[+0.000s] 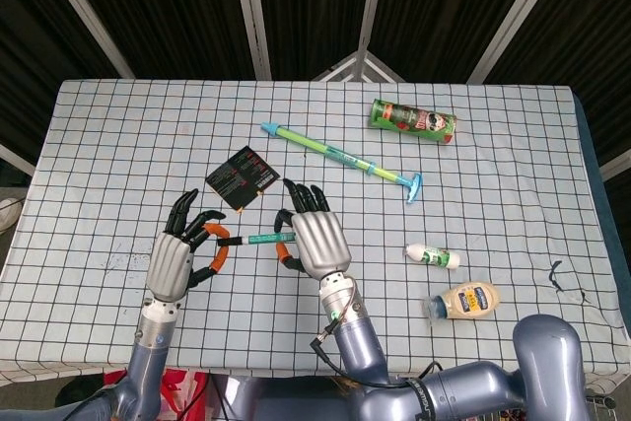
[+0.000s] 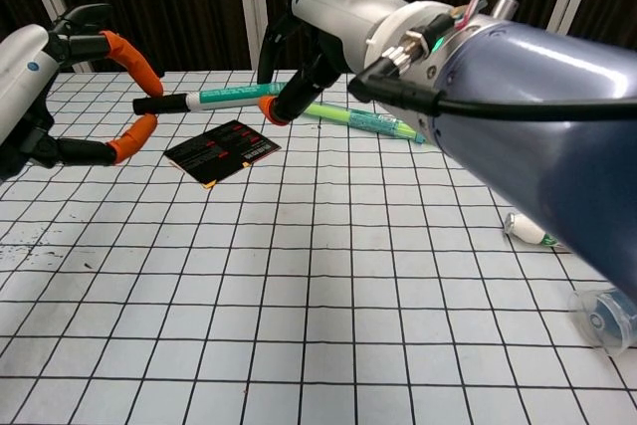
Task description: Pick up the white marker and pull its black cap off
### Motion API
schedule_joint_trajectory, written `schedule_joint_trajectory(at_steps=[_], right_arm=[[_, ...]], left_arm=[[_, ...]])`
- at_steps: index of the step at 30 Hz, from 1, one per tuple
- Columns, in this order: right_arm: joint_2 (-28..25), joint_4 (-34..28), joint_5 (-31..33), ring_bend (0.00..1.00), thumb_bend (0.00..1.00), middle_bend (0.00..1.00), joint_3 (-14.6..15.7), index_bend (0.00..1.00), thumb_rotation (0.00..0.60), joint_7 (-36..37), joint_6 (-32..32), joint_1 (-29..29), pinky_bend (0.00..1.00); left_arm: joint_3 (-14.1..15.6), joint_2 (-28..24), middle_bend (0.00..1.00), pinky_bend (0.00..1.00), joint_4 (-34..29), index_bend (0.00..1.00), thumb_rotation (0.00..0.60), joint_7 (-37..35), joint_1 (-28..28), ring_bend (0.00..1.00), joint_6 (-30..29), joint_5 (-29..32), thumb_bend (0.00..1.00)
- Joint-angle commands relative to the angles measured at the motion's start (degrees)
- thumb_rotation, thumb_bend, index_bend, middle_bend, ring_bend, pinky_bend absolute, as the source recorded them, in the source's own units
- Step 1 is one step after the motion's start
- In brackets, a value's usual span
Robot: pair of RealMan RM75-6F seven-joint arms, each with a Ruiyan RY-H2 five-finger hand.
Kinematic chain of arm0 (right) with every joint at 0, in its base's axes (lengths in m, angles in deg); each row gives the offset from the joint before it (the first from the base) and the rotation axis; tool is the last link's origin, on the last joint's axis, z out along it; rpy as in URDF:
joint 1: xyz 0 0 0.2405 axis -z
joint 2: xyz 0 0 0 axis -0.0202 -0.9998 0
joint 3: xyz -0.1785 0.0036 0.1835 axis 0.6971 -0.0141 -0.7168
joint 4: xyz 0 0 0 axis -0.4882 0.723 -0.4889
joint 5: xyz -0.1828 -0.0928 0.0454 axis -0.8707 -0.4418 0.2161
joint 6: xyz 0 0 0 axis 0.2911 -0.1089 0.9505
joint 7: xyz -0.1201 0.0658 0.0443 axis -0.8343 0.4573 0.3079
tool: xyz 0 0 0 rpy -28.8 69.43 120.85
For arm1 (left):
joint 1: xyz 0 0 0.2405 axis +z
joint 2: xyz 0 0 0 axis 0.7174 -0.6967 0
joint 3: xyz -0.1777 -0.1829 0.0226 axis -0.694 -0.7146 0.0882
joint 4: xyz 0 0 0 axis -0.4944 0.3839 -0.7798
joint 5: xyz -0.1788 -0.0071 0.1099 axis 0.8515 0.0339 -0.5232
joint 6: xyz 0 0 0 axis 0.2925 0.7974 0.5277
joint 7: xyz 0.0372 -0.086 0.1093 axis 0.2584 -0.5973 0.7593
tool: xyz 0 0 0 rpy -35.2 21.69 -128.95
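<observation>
My right hand (image 1: 314, 239) pinches the marker (image 1: 258, 239) by its teal-and-white barrel and holds it level above the table. The same hand (image 2: 328, 22) fills the top of the chest view, where the marker (image 2: 234, 97) points left. Its black cap (image 2: 162, 104) sticks out toward my left hand (image 1: 177, 255). The left hand's orange fingertips (image 2: 129, 55) have closed onto the cap's end from above and below. I see contact between that hand (image 2: 40, 87) and the cap (image 1: 227, 241).
A black card (image 1: 242, 175) lies just behind the hands. Further back are a long green stick toy (image 1: 340, 157) and a green snack can (image 1: 414, 122). At the right lie a small white tube (image 1: 432, 256) and a mayonnaise bottle (image 1: 463, 301).
</observation>
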State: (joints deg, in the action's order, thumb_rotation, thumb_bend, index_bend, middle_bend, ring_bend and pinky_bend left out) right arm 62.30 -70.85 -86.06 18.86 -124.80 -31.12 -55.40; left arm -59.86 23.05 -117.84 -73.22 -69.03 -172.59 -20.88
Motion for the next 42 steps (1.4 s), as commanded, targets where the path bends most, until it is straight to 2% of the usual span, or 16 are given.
schedule_joint_trajectory(at_steps=[1, 18, 29, 38, 42], right_arm=[[-0.15, -0.09, -0.04, 0.08, 0.42, 0.03, 0.09, 0.68, 0.600, 0.19, -0.01, 0.13, 0.00], [-0.94, 0.27, 0.26, 0.08, 0.42, 0.03, 0.36, 0.68, 0.600, 2.12, 0.81, 0.90, 0.00], [-2.33, 0.89, 0.42, 0.08, 0.42, 0.03, 0.67, 0.68, 0.600, 3.96, 1.17, 2.24, 0.00], [-3.77, 3.35, -0.07, 0.08, 0.42, 0.03, 3.44, 0.69, 0.600, 7.52, 3.30, 4.73, 0.00], [-3.97, 4.84, -1.47, 0.08, 0.42, 0.03, 5.85, 0.69, 0.600, 9.90, 4.72, 6.18, 0.00]], left_arm=[[0.01, 0.12, 0.34, 0.08, 0.13, 0.55, 0.600, -0.11, 0.00, 0.03, -0.12, 0.07, 0.54], [0.10, -0.41, 0.35, 0.08, 1.09, 0.57, 0.600, -2.60, 1.13, 0.03, -2.66, 0.54, 0.55], [0.60, -1.53, 0.35, 0.08, 3.46, 0.57, 0.600, -6.79, 3.48, 0.03, -5.32, 1.54, 0.55], [1.98, -4.85, 0.34, 0.08, 7.40, 0.58, 0.600, -9.79, 7.62, 0.03, -5.72, 4.56, 0.55], [1.95, -5.29, 0.34, 0.08, 11.02, 0.58, 0.600, -12.40, 8.75, 0.03, -4.22, 6.64, 0.55]])
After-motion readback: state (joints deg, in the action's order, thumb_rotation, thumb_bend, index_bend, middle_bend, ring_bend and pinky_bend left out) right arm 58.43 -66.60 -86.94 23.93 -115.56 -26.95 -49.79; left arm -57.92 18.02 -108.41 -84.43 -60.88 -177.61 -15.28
